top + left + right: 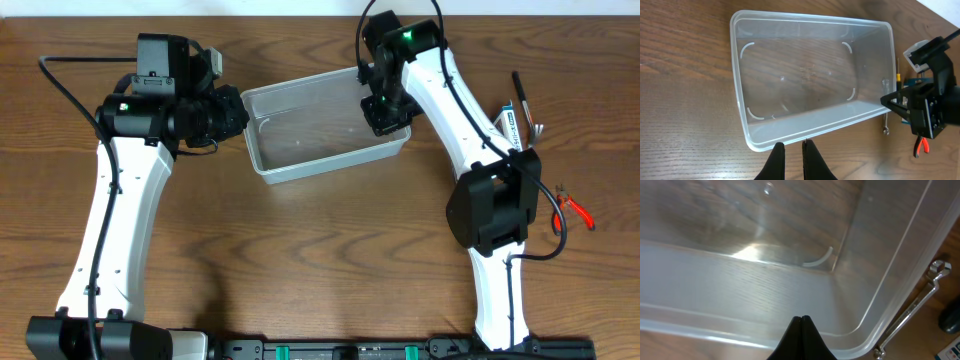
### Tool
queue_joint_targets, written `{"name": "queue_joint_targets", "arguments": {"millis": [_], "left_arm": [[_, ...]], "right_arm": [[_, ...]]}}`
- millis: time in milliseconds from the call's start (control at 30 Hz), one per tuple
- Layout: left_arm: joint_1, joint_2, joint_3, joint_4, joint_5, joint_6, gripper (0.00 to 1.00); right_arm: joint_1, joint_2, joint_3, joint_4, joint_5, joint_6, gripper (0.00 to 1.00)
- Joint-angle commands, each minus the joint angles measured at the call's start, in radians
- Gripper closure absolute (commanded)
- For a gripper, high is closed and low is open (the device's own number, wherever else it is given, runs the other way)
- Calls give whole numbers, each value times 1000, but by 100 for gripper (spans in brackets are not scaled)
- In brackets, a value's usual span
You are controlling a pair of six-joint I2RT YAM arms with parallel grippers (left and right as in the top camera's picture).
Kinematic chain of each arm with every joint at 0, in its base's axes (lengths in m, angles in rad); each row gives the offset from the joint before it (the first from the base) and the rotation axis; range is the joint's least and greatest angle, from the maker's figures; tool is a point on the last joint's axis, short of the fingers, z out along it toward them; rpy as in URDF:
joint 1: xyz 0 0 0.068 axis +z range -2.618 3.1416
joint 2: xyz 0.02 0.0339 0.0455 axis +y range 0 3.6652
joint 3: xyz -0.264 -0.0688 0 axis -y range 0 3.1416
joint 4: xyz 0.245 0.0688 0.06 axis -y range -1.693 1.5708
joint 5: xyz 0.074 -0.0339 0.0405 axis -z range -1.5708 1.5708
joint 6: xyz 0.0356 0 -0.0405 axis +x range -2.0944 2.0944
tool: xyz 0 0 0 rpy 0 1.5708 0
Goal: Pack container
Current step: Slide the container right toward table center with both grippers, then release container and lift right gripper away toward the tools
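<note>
The container (pixel 300 140) is a clear plastic tub lying empty at the back centre of the wooden table. My left gripper (pixel 240 113) sits at its left end. In the left wrist view its fingers (pixel 791 145) stand just short of the container's near rim (pixel 790 137), shut to a narrow slit with nothing between them. My right gripper (pixel 386 118) hangs over the tub's right end. Seen from the right wrist, its tips (pixel 801 318) are pressed together, empty, above the container's wall (pixel 740 285) near a rounded corner.
A metal wrench (pixel 912 310) lies on the table just outside the tub's right end and also shows as the wrench (pixel 885 120) in the left wrist view. Red-handled pliers (pixel 575 207), a blue-and-white box (pixel 510 128) and a black pen-like tool (pixel 520 90) lie at the right.
</note>
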Motion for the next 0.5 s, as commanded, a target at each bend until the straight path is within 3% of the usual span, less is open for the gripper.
{"name": "queue_joint_targets", "arguments": {"millis": [0,467], "left_arm": [[-1,0,13,-3,-12,18,94],[-1,0,13,-22,-12,18,94]], "right_arm": [[-2,-14,-54,13,42,24,98],[-6,-14,-102,-56,39,61,98]]}}
